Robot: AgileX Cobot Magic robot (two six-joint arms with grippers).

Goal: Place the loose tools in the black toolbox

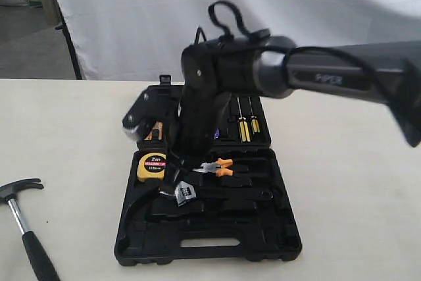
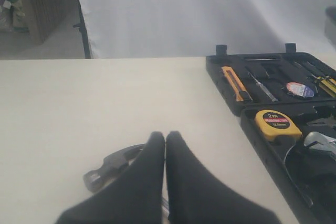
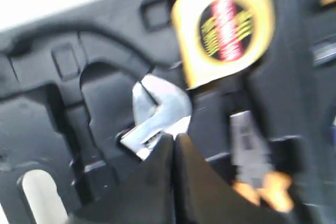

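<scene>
The black toolbox [image 1: 263,241] [image 2: 220,69] [image 3: 47,40] lies open in the middle of the table. My right gripper [image 1: 176,185] [image 3: 174,136] is moving above its near half, shut, with its tips well above the silver head of the adjustable wrench [image 1: 186,193] [image 3: 157,111] [image 2: 320,142], which rests in the case. Nothing shows between the fingers. The claw hammer [image 1: 23,225] [image 2: 113,163] lies on the table left of the case. Well up and back from it is my left gripper [image 2: 165,136], shut and empty, out of the exterior view. A small round tape roll [image 2: 299,89] sits in the far half.
In the case lie a yellow tape measure [image 1: 153,166] [image 2: 277,124] [image 3: 223,24], orange-handled pliers [image 1: 220,166] [image 3: 262,187], yellow screwdrivers [image 1: 245,126] and an orange knife [image 2: 233,82]. A white backdrop stands behind the table. The right arm [image 1: 329,77] spans above the case.
</scene>
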